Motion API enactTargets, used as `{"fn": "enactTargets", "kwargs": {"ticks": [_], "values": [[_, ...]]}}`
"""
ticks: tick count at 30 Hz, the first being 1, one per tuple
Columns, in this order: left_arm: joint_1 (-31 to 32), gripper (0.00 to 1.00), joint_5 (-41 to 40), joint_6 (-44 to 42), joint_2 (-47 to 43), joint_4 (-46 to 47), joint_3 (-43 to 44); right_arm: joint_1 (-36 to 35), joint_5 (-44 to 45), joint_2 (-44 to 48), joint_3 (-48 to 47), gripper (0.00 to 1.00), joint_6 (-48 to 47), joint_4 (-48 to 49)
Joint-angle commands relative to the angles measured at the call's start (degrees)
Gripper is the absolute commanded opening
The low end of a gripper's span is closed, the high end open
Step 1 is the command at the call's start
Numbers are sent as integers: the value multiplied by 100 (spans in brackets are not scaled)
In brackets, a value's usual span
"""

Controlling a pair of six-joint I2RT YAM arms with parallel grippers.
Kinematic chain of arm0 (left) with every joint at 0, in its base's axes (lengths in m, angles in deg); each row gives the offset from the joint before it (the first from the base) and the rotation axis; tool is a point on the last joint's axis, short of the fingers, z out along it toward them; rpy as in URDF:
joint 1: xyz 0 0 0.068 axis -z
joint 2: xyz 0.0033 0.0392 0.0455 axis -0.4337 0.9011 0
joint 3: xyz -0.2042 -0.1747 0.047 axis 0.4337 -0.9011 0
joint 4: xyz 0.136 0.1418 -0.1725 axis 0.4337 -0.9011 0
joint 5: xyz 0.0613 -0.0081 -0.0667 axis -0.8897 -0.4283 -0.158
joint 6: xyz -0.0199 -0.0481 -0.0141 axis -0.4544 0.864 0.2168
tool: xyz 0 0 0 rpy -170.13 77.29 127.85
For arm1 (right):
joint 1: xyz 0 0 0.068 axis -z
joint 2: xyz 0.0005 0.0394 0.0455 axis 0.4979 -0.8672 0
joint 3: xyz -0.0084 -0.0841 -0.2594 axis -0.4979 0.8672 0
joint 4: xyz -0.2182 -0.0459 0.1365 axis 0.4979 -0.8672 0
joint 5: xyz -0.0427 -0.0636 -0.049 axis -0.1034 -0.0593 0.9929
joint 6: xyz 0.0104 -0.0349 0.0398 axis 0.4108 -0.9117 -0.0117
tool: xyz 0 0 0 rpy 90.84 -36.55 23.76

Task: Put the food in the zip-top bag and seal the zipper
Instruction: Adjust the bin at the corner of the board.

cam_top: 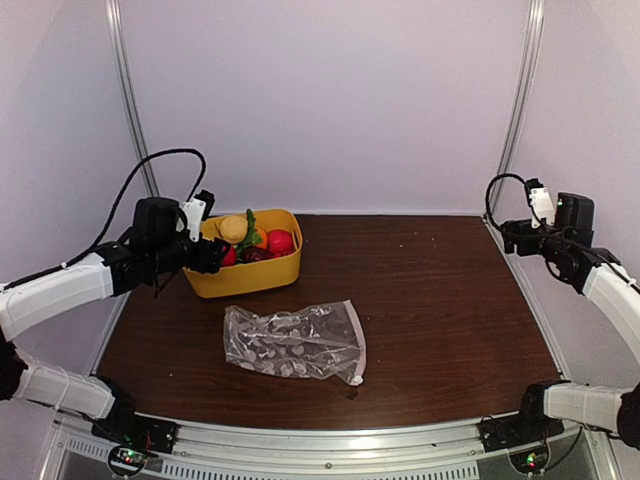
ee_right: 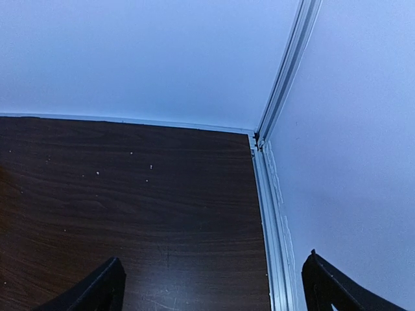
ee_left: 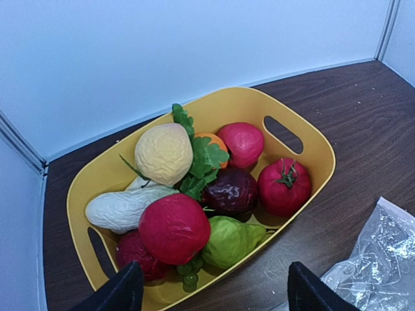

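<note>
Top view: the food (cam_top: 262, 240) is all piled in the yellow tub (cam_top: 245, 277) at the back left of the bench (cam_top: 430, 290), with the zip-top bag (cam_top: 295, 342) lying just in front of it. Left wrist: left jaws wide, nothing in them, hanging by the tub's near end (red tomato (ee_left: 284, 186) on the right inside). Right wrist: right jaws wide too, empty, over the bench's far right corner.
</note>
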Motion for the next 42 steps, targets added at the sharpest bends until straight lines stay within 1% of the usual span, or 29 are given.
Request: {"fn": "enactTargets", "kwargs": {"ticks": [1,7,11,15,19,21,23,24,25,27,29,30,32,34,37,40,42], "values": [[91,77,433,96,-31,424,-64,132,-27,235,351,97,-274,-95],[225,71,967,332,291,171,252,213,-370,419,674,99,-786,-306],[352,65,1132,697,767,-451,986,240,-947,501,767,99,-1110,-522],[686,63,756,860,1285,-1091,1830,255,-1246,566,807,100,-1351,-667],[808,63,444,1065,1692,-1503,2572,259,-1395,599,823,100,-1481,-769],[837,63,455,900,1848,-1639,2852,262,-1452,610,834,100,-1543,-808],[852,63,431,556,1970,-2064,3173,265,-1489,627,838,100,-1583,-848],[855,62,423,243,1987,-2302,3290,266,-1511,638,840,100,-1591,-865],[856,60,449,-21,1973,-2502,3321,268,-1533,640,842,100,-1605,-874],[856,58,479,-415,1825,-2699,3111,270,-1595,649,854,100,-1640,-893],[857,59,333,-497,1555,-2567,2683,273,-1613,638,866,100,-1683,-910],[857,61,366,-547,1435,-2513,2440,274,-1614,628,859,100,-1697,-914],[858,65,350,-636,1284,-2507,2210,275,-1611,590,861,99,-1723,-926],[858,69,137,-647,1287,-2525,2098,275,-1621,557,853,99,-1733,-941],[858,79,-340,-496,1600,-2755,2208,275,-1686,546,844,99,-1739,-993],[858,80,-697,-325,2159,-3097,2539,275,-1732,568,851,99,-1769,-1014],[858,81,-785,-266,2409,-3112,2666,275,-1723,570,861,99,-1812,-1023]]}}
